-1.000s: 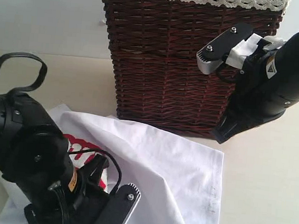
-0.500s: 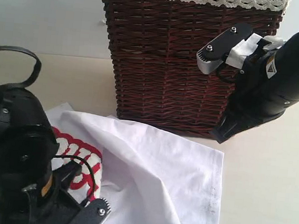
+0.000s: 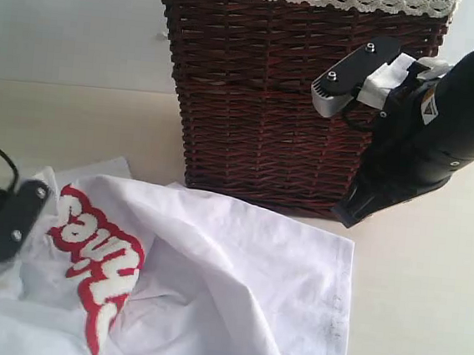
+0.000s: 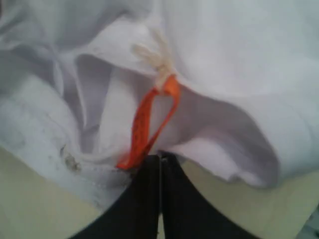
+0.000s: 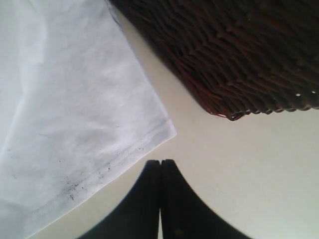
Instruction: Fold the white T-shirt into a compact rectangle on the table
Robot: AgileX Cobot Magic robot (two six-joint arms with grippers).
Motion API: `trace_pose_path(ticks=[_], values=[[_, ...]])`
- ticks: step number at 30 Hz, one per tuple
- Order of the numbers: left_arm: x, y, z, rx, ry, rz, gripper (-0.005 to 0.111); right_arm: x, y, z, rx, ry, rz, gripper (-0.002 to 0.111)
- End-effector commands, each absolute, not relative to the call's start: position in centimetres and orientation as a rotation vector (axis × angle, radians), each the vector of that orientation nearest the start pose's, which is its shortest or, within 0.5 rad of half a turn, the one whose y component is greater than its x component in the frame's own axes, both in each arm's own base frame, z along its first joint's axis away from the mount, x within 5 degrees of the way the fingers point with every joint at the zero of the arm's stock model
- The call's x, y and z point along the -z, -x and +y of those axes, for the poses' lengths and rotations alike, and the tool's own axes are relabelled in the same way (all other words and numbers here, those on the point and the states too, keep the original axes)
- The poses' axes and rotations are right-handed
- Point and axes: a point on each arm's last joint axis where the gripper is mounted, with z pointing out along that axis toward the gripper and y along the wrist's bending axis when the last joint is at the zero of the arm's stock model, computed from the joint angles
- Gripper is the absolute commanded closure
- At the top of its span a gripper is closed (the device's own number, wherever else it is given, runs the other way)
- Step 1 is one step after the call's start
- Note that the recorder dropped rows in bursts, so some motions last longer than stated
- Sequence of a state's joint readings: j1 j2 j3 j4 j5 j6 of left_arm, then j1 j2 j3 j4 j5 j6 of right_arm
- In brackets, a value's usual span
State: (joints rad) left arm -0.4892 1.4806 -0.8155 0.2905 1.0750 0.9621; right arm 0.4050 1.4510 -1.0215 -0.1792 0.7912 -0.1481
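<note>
**No Word Being Read Clearly**

Fuzzy white lettering [image 3: 95, 252] outlined in red is being shown across the white T-shirt [image 3: 245, 271], but it is being tilted and creased, so no word is being made out. A small triangular sticker [image 3: 429, 107] is being carried on the right arm, its marking too small. Nothing is being read on the orange tag [image 4: 149, 119].

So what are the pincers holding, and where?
The left pincer pinches the white T-shirt at its edge, beside the orange tag's lower end. The right pincer is shut on nothing, over the table.
</note>
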Motion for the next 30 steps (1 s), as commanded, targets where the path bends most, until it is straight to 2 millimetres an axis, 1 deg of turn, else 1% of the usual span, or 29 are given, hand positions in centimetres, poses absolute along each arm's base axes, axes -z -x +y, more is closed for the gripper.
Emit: trace_pose_path(ticks=[1,4,6,7,9,11,13,15,17,18,19,21,23,24,25,27,28,29,30], values=[[-20.4,-24.1,-2.7,0.433,1.858,-2.461,0.107,-26.7,-26.8,10.2,0.127,0.854,2.532,0.108],[-20.7,-25.5,1.2,0.529,1.606,-2.732,0.107,-26.8,-26.9,10.2,0.113,0.846,2.529,0.108],[-21.2,-26.3,3.2,0.589,1.418,-2.928,0.107,-26.8,-26.9,10.3,0.102,0.86,2.522,0.108],[-21.5,-26.7,3.7,0.615,1.323,-3.025,0.107,-26.8,-26.8,10.4,0.087,0.871,2.518,0.108],[-21.9,-27.3,4.3,0.654,1.213,-3.149,0.106,-26.8,-26.8,10.6,0.063,0.888,2.513,0.108],[-22.1,-27.6,4.5,0.674,1.139,-3.227,0.101,-26.7,-26.7,10.7,0.042,0.887,2.516,0.108],[-22.2,-27.9,4.5,0.69,1.121,-3.261,0.085,-26.7,-26.7,10.9,0.021,0.887,2.518,0.108],[-22.4,-28.1,4.5,0.714,1.095,-3.293,0.065,-26.7,-26.6,10.9,0.019,0.888,2.518,0.108],[-22.5,-28.3,4.7,0.746,0.992,-3.361,0.041,-26.7,-26.6,10.9,0.017,0.888,2.522,0.108],[-22.6,-28.4,4.8,0.767,0.94,-3.389,0.036,-26.7,-26.6,10.9,0.011,0.885,2.528,0.108],[-22.9,-28.5,4.9,0.786,0.864,-3.434,0.035,-26.7,-26.5,10.9,0.001,0.883,2.53,0.108],[-23.4,-28.8,4.8,0.76,0.671,-3.544,0.04,-26.7,-26.4,11.2,-0.032,0.921,2.522,0.108],[-24.3,-28.8,3.9,0.625,0.427,-3.679,0.05,-26.7,-26.2,11.7,-0.106,0.948,2.514,0.108],[-24.7,-28.8,3.3,0.563,0.412,-3.707,0.056,-26.7,-26.1,11.9,-0.147,0.958,2.51,0.108],[-25.1,-28.7,2.3,0.487,0.434,-3.72,0.063,-26.7,-26.0,12.1,-0.178,0.971,2.501,0.108],[-25.2,-28.3,0.3,0.351,0.643,-3.649,0.078,-26.7,-25.9,12.3,-0.21,0.985,2.499,0.108],[-25.1,-28.0,-0.9,0.285,0.807,-3.572,0.085,-26.7,-25.8,12.3,-0.21,0.987,2.503,0.108],[-24.7,-27.6,-2.0,0.227,0.956,-3.493,0.091,-26.7,-25.8,12.3,-0.213,0.987,2.505,0.108],[-24.4,-27.5,-2.7,0.189,1.034,-3.443,0.095,-26.7,-25.8,12.3,-0.214,0.99,2.511,0.108]])
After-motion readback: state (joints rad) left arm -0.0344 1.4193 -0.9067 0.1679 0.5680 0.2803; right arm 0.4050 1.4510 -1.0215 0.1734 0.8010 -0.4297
